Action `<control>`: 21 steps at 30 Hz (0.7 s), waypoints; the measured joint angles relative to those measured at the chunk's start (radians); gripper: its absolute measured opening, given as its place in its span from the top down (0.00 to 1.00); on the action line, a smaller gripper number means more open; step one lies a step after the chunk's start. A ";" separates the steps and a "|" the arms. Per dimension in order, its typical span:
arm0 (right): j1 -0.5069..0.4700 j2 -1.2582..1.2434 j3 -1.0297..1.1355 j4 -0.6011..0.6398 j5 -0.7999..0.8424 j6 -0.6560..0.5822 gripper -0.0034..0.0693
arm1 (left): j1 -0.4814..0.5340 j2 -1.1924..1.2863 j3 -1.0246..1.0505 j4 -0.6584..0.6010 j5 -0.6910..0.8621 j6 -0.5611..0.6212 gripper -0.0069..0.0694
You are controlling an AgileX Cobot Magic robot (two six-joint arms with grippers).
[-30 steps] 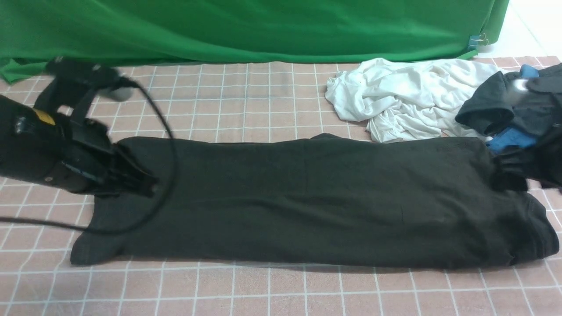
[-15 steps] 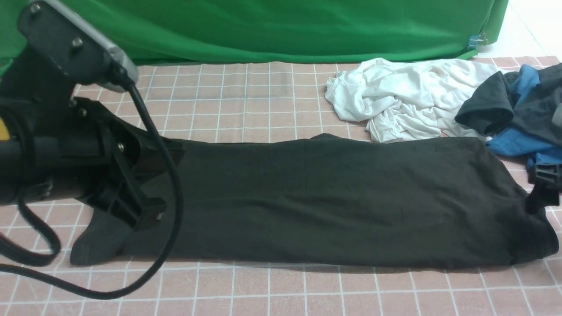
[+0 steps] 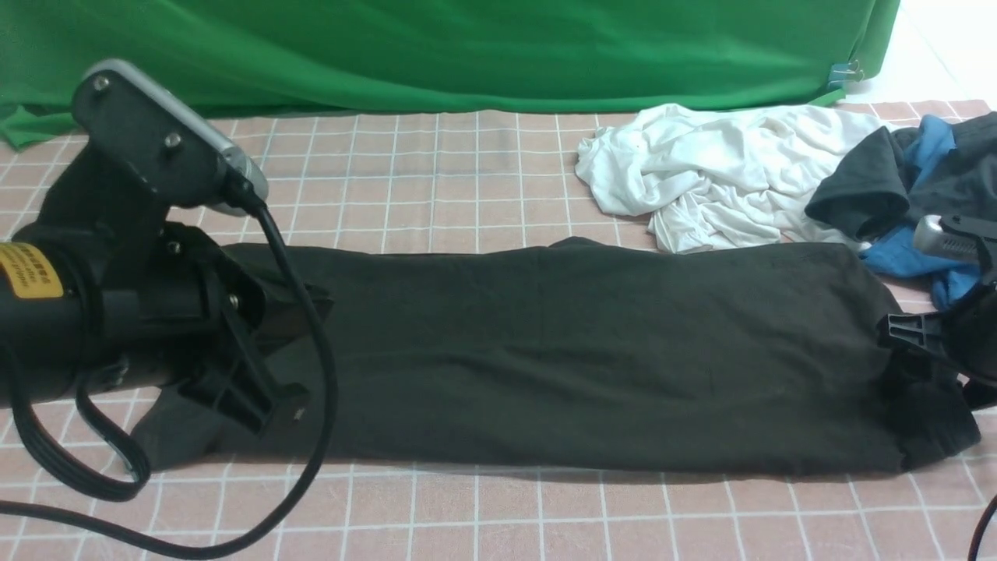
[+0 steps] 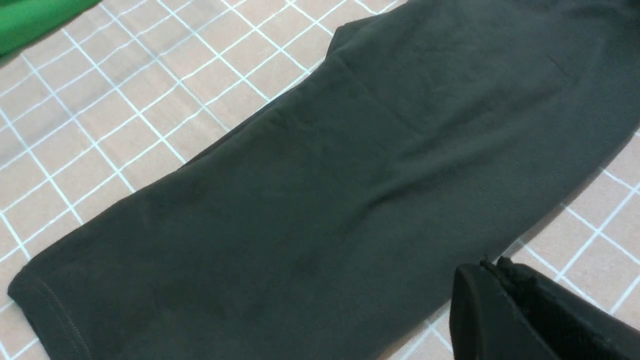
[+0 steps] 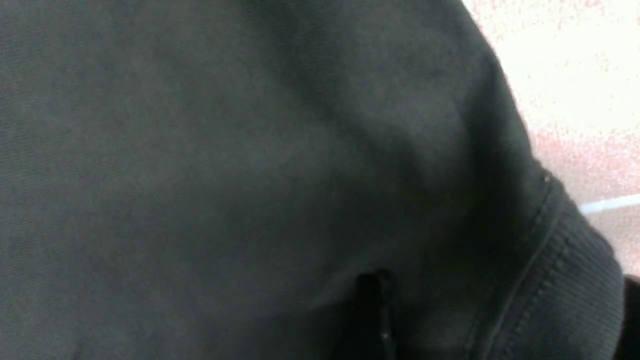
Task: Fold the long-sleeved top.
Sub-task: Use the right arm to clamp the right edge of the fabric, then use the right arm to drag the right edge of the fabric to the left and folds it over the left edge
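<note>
Two arms work here, and both have shifted since half a second ago: the left claw (image 3: 290,407) sits a little higher over the near-left end of the long-sleeved top (image 3: 584,358), its fingers pressed together on nothing, while the right claw (image 3: 906,347) has come back in against the top's right end, where the cloth now bunches more. That right claw is spread wide; its wrist view is filled with dark jersey and a ribbed edge. One black top lies flat across the pink checked tabletop (image 3: 467,514), stretched left to right. One yellow label (image 3: 29,270) now shows on the left arm, its writing too small to read. Farther back on the right lie one crumpled white garment (image 3: 716,179), one charcoal-grey garment (image 3: 864,195) and one blue garment (image 3: 903,253). One green backdrop (image 3: 467,47) closes the far side.
</note>
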 joint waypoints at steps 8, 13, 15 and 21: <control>0.018 -0.001 -0.005 0.041 0.002 -0.058 0.68 | 0.000 0.000 0.000 0.000 -0.001 0.011 0.88; 0.020 -0.043 0.006 0.014 0.024 -0.105 0.82 | 0.000 0.000 0.000 0.000 0.001 0.013 0.88; 0.015 -0.104 0.008 -0.038 0.060 -0.105 0.83 | 0.000 -0.005 0.000 0.000 0.004 0.021 0.88; -0.085 -0.331 0.008 -0.174 0.157 -0.103 0.83 | 0.000 -0.057 0.000 0.007 0.004 0.028 0.88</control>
